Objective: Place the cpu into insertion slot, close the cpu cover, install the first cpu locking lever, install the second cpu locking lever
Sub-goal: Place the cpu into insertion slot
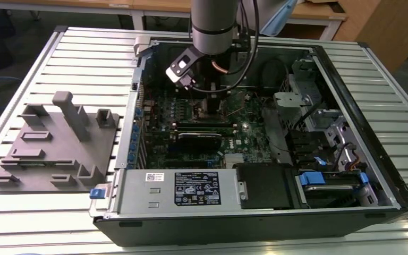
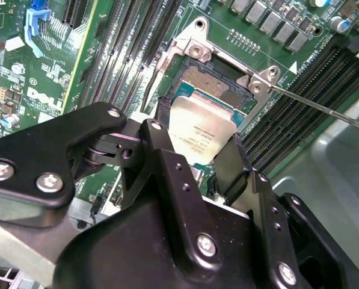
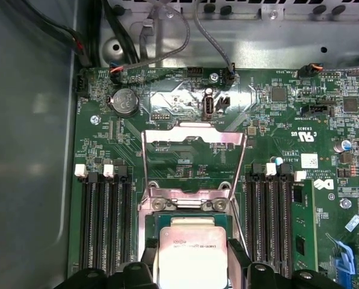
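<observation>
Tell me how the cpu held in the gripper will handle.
The cpu looks thin and metal-topped: probably stiff and light. Held by its thin edges in the gripper, it could slip or tilt. Likely fragile if pressed crooked into the insertion slot.

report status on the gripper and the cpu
The gripper shut on the cpu. Chip over the insertion slot, seating unclear. The cpu cover swung open, nothing across the slot.

The cpu [image 2: 203, 133] between black jaws, over the open insertion slot [image 2: 210, 83].
</observation>
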Robot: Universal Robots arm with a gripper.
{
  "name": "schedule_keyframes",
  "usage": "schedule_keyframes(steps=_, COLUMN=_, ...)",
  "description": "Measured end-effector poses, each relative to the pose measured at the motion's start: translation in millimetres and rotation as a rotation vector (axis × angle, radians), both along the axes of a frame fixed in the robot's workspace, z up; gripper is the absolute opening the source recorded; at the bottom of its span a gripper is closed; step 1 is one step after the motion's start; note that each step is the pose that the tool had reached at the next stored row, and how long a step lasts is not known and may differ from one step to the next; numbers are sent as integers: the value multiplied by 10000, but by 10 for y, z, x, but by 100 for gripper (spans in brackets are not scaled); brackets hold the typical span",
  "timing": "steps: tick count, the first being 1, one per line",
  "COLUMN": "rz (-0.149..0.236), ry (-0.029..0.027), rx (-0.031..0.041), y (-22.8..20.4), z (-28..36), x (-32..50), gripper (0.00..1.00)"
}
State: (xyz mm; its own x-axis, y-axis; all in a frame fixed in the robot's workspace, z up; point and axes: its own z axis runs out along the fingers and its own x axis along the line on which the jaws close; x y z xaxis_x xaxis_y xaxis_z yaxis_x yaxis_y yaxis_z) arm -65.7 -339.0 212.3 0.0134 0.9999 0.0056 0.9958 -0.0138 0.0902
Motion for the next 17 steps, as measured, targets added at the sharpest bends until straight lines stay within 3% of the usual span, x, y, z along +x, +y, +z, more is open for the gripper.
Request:
schedule_keyframes(steps=9, rz=-1, ry=0, rx=-165, y=11, z=-59, x=-15, gripper=54)
schedule_keyframes(steps=17, rz=-1, ry=1, rx=-187, y=21, z=-91, x=-39, gripper=54)
